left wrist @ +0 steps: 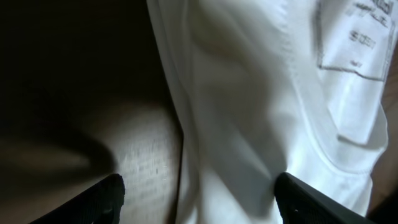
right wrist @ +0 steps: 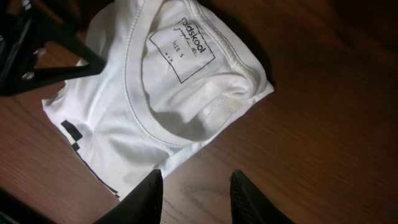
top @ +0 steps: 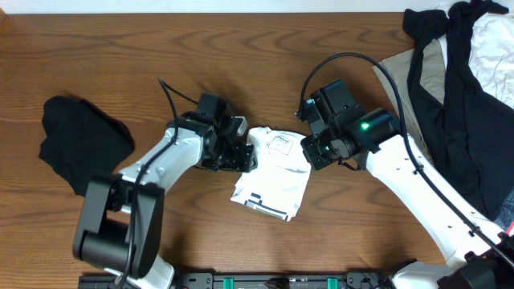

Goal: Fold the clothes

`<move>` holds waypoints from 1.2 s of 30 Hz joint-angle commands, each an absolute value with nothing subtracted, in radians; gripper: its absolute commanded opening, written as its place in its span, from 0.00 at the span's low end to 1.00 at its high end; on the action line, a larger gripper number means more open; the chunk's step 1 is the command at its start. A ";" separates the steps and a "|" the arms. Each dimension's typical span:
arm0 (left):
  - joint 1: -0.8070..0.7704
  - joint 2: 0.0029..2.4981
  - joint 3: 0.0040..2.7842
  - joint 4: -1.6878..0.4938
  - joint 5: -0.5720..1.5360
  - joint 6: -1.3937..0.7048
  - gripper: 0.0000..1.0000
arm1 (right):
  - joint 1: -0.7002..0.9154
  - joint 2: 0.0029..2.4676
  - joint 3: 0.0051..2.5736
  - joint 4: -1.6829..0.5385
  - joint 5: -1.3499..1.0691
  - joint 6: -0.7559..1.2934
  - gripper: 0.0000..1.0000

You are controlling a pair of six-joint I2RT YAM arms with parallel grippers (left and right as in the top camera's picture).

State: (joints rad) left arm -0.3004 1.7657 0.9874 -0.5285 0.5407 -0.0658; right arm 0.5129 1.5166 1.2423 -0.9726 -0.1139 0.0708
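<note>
Overhead: folded T-shirt (top: 271,178), collar far end

Brown wood-grain table (top: 241,48), black rail (top: 241,282) with green clips along its near edge

The white shirt (left wrist: 249,112) fills the middle and right of the picture, very close and blurred. Its left edge runs from the top down to the bottom, just right of a pale patch of desk (left wrist: 143,155); the rest of the desk, further left and far, is in deep shadow. At the upper right a printed label (left wrist: 351,43) is boxed in a thin dark line, its words too soft to read. A stitched seam curves below it. The left hand (left wrist: 199,202) shows only its two dark fingertips (left wrist: 106,198) at the near edge, spread wide: one over the desk, the other over the shirt, with the shirt's edge lying between them and nothing clamped.
</note>
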 commanded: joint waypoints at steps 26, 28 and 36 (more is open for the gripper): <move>-0.163 1.835 1.044 -0.604 0.609 -0.004 0.06 | 0.517 1.522 1.230 -1.010 -0.118 0.066 0.27; -0.136 1.792 1.063 -0.657 0.502 -0.004 0.06 | 0.517 1.522 1.230 -1.014 -0.107 0.066 0.27; 0.007 1.590 1.098 -0.747 0.249 -0.004 0.06 | 0.517 1.522 1.230 -1.013 -0.101 0.066 0.27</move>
State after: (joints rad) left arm -0.0349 1.6550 1.0672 -0.7418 0.3977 -0.0059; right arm 0.5129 1.5166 1.2358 -1.0115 -0.1112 0.0708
